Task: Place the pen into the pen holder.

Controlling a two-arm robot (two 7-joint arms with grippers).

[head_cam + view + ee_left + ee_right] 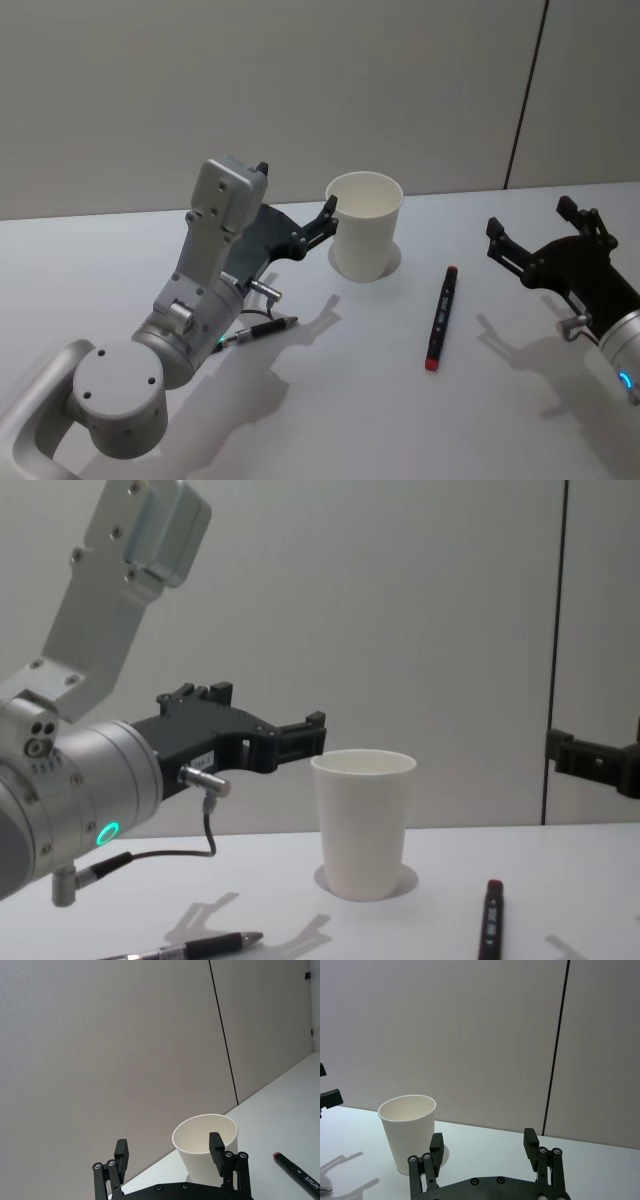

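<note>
Pen holder point(365, 225) one, pens two, red-tipped pen point(440, 318), black pen point(262, 330), left end effector point(296, 187) and right end effector point(530, 216) both apart

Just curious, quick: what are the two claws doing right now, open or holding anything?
Left gripper: open, empty, near the pen holder.
Right gripper: open, empty.

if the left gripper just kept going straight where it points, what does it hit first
Probably the pen holder: it stands just ahead of the left gripper, off-centre, so one finger would likely strike it.
</note>
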